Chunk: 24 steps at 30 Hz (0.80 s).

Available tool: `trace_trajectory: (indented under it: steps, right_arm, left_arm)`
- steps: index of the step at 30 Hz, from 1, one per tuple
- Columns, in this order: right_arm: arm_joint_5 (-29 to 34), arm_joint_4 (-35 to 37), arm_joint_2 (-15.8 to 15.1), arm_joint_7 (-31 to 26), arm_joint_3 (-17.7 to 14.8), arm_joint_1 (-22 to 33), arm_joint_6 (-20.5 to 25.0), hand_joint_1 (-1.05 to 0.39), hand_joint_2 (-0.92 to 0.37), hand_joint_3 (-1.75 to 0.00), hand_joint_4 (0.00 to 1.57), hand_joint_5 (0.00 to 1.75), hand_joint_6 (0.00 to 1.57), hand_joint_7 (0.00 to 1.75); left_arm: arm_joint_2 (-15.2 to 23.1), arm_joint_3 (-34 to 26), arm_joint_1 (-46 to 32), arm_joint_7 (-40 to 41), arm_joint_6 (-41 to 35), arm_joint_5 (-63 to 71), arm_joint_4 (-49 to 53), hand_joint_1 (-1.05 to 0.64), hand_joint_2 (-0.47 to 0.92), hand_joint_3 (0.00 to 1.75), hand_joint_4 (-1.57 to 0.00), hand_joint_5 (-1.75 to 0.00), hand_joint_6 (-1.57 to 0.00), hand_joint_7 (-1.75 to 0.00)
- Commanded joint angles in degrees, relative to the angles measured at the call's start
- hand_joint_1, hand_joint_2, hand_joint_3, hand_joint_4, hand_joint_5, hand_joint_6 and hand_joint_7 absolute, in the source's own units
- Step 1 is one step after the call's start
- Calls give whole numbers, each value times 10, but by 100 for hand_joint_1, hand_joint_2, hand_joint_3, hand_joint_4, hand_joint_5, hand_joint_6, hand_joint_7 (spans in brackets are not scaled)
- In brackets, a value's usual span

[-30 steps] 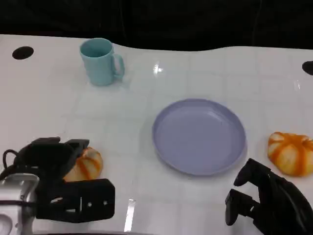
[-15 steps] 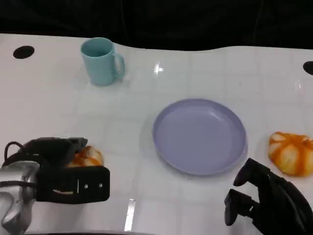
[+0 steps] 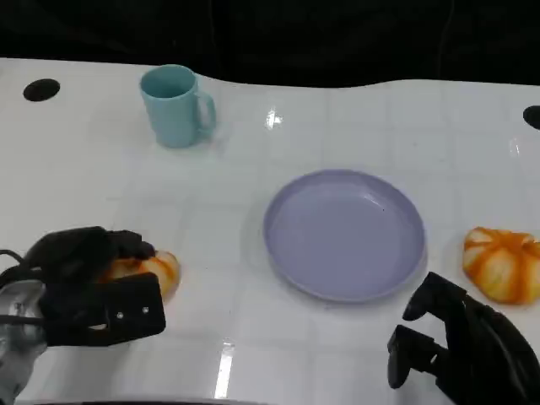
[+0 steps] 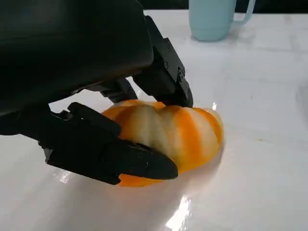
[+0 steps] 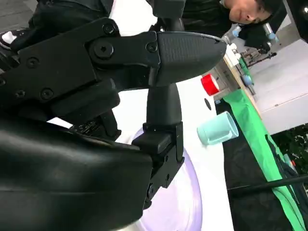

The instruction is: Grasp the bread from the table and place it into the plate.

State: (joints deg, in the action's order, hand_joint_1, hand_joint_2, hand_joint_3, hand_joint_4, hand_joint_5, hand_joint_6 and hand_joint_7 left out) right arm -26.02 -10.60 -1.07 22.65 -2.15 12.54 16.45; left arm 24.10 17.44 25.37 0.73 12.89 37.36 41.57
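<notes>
While the left hand [image 3: 89, 283] curls around the near-left bread [image 4: 171, 137], fingers touching both sides, the roll rests on the table [image 3: 337, 126]. A soft loaf could squash or slip sideways if squeezed unevenly. Right of it lies the plate [image 3: 344, 234], then a second bread [image 3: 502, 263]; the right hand [image 3: 460, 350] hangs empty, fingers loosely curled apart.

Looks like a robot lab: glossy white tabletop [image 3: 354, 126] with black marker dots, dark curtain behind; right wrist view shows a person [image 5: 240, 12] seated beside green-covered benches [image 5: 260, 144] with equipment.
</notes>
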Motion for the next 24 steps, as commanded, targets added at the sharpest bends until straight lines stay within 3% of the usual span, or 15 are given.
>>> trace_trajectory:
  steps: [1,4,8,12,14,19,21,24]
  right_arm:
    - [-2,-2,-5,3,-1,3,-7,-54,-92,-48,76,175,48,175]
    - [-2,0,-4,3,-1,2,-8,-54,-92,-48,77,175,49,174]
    - [-3,-1,-5,3,-1,2,-6,-54,-92,-48,77,175,49,174]
    - [3,0,-6,2,0,2,-10,-54,-92,-49,75,175,47,175]
    - [1,0,-5,1,-1,2,-9,-54,-92,-48,75,175,48,175]
    - [-1,4,-5,3,-2,-1,-9,-56,-91,-47,75,175,48,174]
    - [0,5,-6,3,-1,-2,-7,-56,-92,-46,75,175,48,174]
    - [0,5,-6,1,-1,-2,-6,-56,-92,-46,75,175,47,174]
  left_arm:
    - [1,15,10,53,4,12,41,-34,89,47,-88,-173,-63,-171]
    - [0,19,16,61,8,5,55,-36,92,33,-82,-174,-56,-173]
    - [0,20,19,76,19,2,62,-36,92,32,-81,-175,-55,-175]
    - [-4,8,15,124,49,-11,58,-27,92,32,-79,-175,-62,-175]
    - [-5,4,14,143,66,-15,55,-27,90,53,-81,-175,-65,-175]
    - [0,2,19,157,78,-14,10,-24,81,62,-80,-175,-65,-175]
    - [1,0,24,151,75,-15,-15,-23,73,84,-82,-175,-66,-175]
    - [-3,-3,35,137,74,-21,-46,-22,68,96,-83,-175,-66,-175]
